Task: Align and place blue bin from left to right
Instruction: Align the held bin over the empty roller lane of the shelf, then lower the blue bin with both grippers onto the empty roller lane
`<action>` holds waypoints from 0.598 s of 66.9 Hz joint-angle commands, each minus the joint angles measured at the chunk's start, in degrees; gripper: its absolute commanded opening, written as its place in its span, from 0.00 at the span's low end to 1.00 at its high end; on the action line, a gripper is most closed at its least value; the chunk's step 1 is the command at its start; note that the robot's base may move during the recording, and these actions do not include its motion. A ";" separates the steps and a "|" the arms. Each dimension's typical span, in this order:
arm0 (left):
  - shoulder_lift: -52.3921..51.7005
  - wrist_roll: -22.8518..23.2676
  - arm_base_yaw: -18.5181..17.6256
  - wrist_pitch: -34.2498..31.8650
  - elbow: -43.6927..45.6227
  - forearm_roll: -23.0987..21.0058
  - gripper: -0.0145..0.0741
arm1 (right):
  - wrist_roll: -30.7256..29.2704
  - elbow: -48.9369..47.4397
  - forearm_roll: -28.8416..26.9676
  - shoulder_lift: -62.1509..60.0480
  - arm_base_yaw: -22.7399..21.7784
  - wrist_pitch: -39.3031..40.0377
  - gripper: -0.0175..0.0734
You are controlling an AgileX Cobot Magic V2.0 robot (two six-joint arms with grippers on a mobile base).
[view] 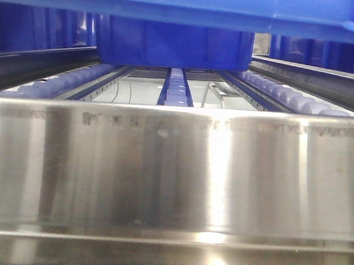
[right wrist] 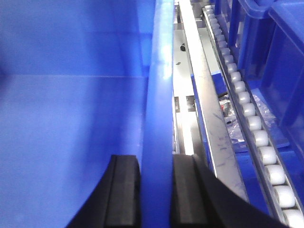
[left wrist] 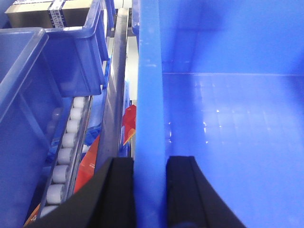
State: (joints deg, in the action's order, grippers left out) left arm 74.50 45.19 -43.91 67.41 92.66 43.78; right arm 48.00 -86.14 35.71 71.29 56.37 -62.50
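At the roller rack (right wrist: pixel 260 137), left claw (left wrist: pixel 150 190) and right claw (right wrist: pixel 156 190) each pinched a wall of the bin (left wrist: pixel 228 123), closed tight.

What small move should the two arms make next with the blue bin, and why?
Probably ease the blue bin forward, kept level: the left gripper and right gripper each clamp a side wall, and the roller track lies beyond the steel rail.

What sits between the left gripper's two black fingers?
The glossy side wall of the large bright-blue plastic bin; the left wrist view shows it.
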 commanded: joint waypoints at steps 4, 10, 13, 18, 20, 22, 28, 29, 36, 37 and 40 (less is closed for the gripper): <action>-0.34 0.55 -0.80 -7.26 0.64 0.48 0.04 | -0.56 -0.52 -0.45 -0.58 0.87 9.16 0.12; -0.34 0.55 -0.80 -7.26 0.64 0.48 0.04 | -0.56 -0.52 -0.45 -0.58 0.87 9.16 0.12; -0.34 0.55 -0.80 -7.26 0.64 0.48 0.04 | -0.56 -0.52 -0.45 -0.58 0.87 9.16 0.12; -0.34 0.55 -0.80 -7.26 0.64 0.48 0.04 | -0.56 -0.52 -0.45 -0.58 0.87 9.90 0.12; -0.34 0.55 -0.80 -7.26 0.64 0.48 0.04 | -0.56 -0.52 -0.45 -0.58 0.87 10.51 0.12; -0.34 0.55 -0.80 -7.26 0.64 0.48 0.04 | -0.56 -0.52 -0.45 -0.58 0.87 10.99 0.12; -0.34 0.55 -0.80 -7.26 0.64 0.48 0.04 | -0.56 -0.52 -0.45 -0.58 0.87 12.02 0.12; -0.34 0.55 -0.80 -7.26 0.64 0.48 0.04 | -0.56 -0.52 -0.45 -0.58 0.87 12.02 0.12; -0.34 0.55 -0.80 -7.26 0.64 0.48 0.04 | -0.56 -0.52 -0.45 -0.58 0.87 9.45 0.12; -0.34 0.55 -0.80 -7.26 0.64 0.48 0.04 | -0.56 -0.52 -0.45 -0.58 0.87 8.69 0.12; -0.34 0.55 -0.80 -7.26 0.64 0.48 0.04 | -0.56 -0.52 -0.45 -0.58 0.87 5.26 0.12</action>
State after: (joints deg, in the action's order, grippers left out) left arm 74.50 45.19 -43.91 67.41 92.66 43.78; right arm 48.00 -86.14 35.71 71.29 56.37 -62.50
